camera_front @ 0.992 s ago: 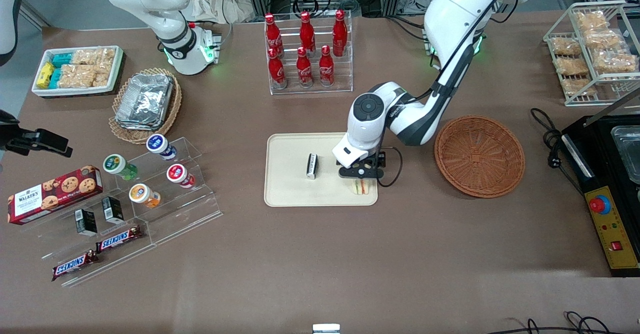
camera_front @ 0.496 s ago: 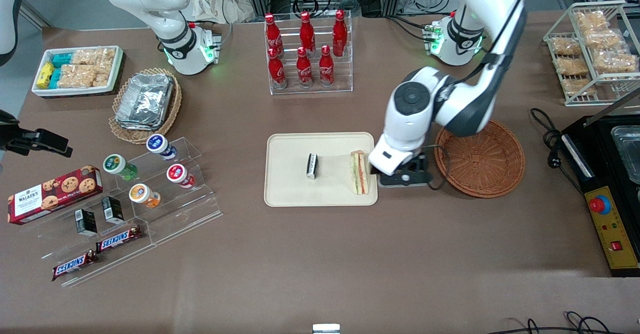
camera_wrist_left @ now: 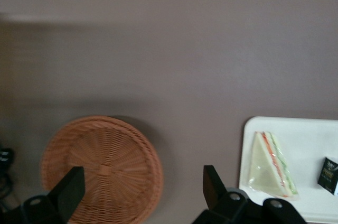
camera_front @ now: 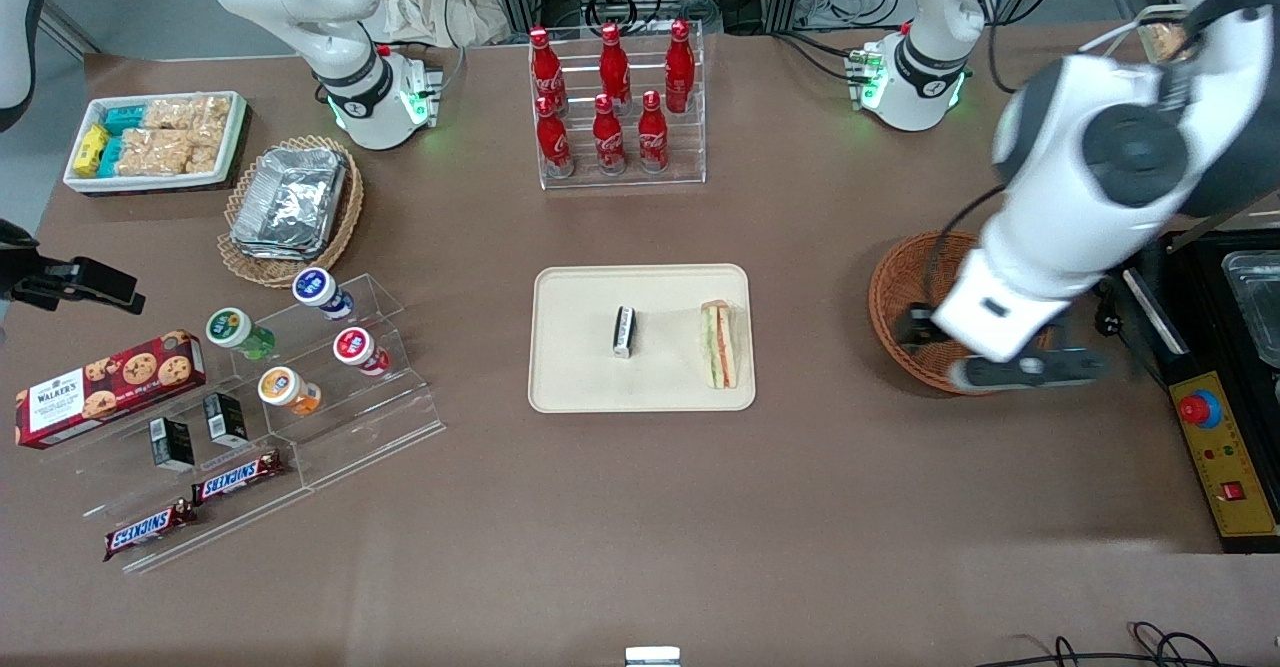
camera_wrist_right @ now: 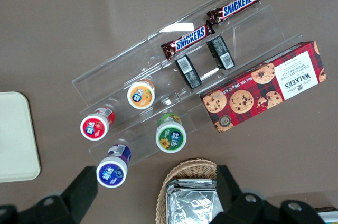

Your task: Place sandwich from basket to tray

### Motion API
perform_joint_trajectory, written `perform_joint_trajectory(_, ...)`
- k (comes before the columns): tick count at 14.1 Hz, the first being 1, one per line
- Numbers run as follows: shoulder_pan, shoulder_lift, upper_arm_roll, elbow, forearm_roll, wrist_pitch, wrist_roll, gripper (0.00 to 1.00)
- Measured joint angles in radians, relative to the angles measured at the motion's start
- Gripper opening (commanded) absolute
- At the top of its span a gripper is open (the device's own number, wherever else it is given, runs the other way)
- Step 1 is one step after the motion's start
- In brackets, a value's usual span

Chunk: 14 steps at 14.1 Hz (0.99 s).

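The sandwich (camera_front: 719, 345) lies on its side on the beige tray (camera_front: 580, 387), close to the tray edge that faces the basket, and nothing touches it. The wrist view shows the same sandwich (camera_wrist_left: 272, 163) on the tray (camera_wrist_left: 306, 134). The reddish-brown wicker basket (camera_front: 900, 287) is partly covered by the working arm; in the wrist view the basket (camera_wrist_left: 105, 166) is empty. My gripper (camera_front: 1025, 372) hangs high above the basket's nearer rim, well away from the tray. In the wrist view the gripper (camera_wrist_left: 141, 187) is open, with nothing between its fingers (camera_wrist_left: 71, 189).
A small black-and-white bar (camera_front: 624, 331) lies mid-tray. A rack of cola bottles (camera_front: 615, 107) stands farther from the camera than the tray. A black appliance with a red button (camera_front: 1215, 377) sits beside the basket at the working arm's end. Toward the parked arm's end stand acrylic shelves (camera_front: 300, 367).
The gripper let go of the sandwich on the tray, then rose and swung away toward the working arm's end, over the basket. The sandwich stays where it was left.
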Motion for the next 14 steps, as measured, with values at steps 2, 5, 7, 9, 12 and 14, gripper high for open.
perform_joint_trajectory(2, 0.065, -0.028, 0.001, 0.010, -0.033, -0.037, 0.042, 0.99)
perform_joint_trajectory(5, 0.126, -0.101, 0.000, -0.042, -0.050, -0.053, 0.050, 0.99)
perform_joint_trajectory(7, 0.163, -0.166, 0.000, -0.098, -0.059, -0.053, 0.050, 0.99)
perform_joint_trajectory(9, 0.200, -0.215, 0.000, -0.136, -0.062, -0.054, 0.072, 0.99)
perform_joint_trajectory(12, 0.252, -0.243, 0.000, -0.145, -0.098, -0.057, 0.195, 1.00)
perform_joint_trajectory(14, 0.273, -0.244, 0.000, -0.138, -0.114, -0.059, 0.253, 1.00)
